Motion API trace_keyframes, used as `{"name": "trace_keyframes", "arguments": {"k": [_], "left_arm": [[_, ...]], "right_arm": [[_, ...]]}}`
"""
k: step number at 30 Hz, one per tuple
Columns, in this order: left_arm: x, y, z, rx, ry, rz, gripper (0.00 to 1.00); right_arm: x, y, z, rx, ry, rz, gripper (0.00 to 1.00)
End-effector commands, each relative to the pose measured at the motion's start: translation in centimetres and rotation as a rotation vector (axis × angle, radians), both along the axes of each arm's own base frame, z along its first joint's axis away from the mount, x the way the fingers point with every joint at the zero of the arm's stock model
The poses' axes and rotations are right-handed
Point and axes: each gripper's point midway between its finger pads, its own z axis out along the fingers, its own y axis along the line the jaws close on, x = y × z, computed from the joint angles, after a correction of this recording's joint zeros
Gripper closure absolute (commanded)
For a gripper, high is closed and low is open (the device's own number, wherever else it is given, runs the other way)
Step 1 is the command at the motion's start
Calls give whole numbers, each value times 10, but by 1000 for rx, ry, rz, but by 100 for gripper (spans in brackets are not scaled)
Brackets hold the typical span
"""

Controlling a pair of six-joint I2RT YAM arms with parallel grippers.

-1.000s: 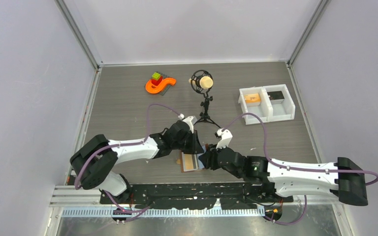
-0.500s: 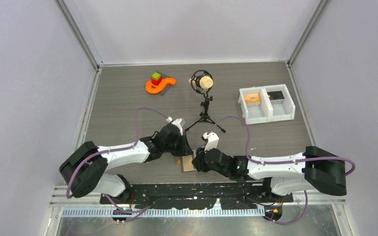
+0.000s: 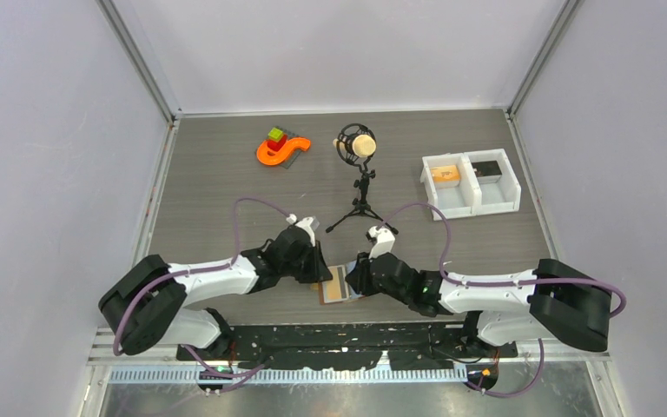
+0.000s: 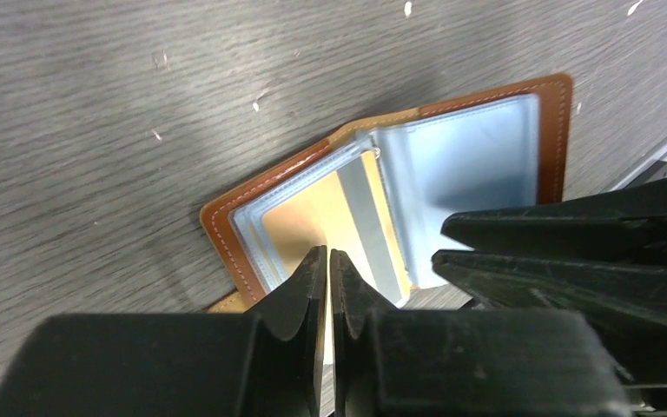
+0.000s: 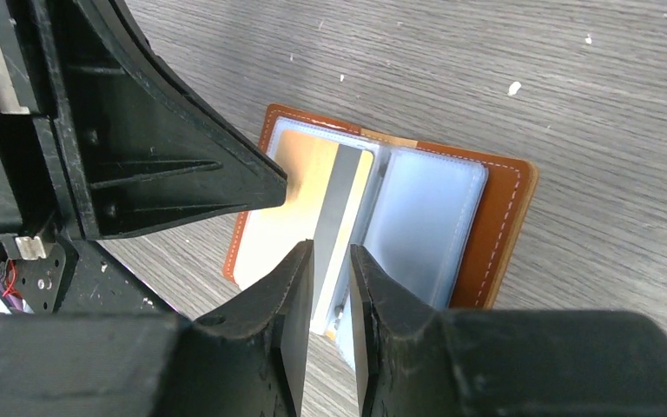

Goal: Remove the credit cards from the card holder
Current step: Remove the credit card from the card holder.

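Observation:
The card holder (image 3: 336, 285) lies open and flat near the table's front edge, brown leather outside and pale blue-grey inside (image 4: 486, 148). A gold credit card with a grey stripe (image 4: 313, 217) sits in one half; it also shows in the right wrist view (image 5: 313, 165). My left gripper (image 4: 327, 254) is shut, its tip just above the card, at the holder's left side (image 3: 319, 271). My right gripper (image 5: 331, 252) is open by a narrow gap, above the end of the card's stripe, at the holder's right side (image 3: 354, 281). Nothing is between its pads.
A microphone on a small tripod (image 3: 359, 152) stands behind the arms. An orange toy with coloured blocks (image 3: 281, 148) is at the back left. A white two-compartment bin (image 3: 471, 183) is at the right. The black rail (image 3: 347, 337) runs just below the holder.
Both arms have shifted left, the left one also toward the front edge, over the last second. The holder has stayed in place and lies open between the two grippers.

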Motion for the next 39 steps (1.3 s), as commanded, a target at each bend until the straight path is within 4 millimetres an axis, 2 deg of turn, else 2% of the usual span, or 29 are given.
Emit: {"name": "trace_keyframes", "arguments": {"k": [1, 7, 14, 21, 27, 39], "left_arm": [[-3, -6, -7, -32, 14, -13, 93], [-8, 2, -18, 0, 24, -7, 93], [-12, 5, -16, 4, 20, -12, 93], [-11, 8, -4, 15, -4, -12, 89], [-13, 15, -10, 44, -4, -5, 90], [-17, 14, -22, 36, 22, -17, 92]], "right_arm": [[-1, 4, -1, 56, 20, 21, 71], [-1, 2, -11, 121, 75, 31, 74], [-1, 2, -19, 145, 104, 36, 76], [-3, 4, -15, 193, 133, 40, 76], [-2, 5, -16, 196, 141, 35, 76], [-5, 8, -19, 220, 159, 51, 81]]}}
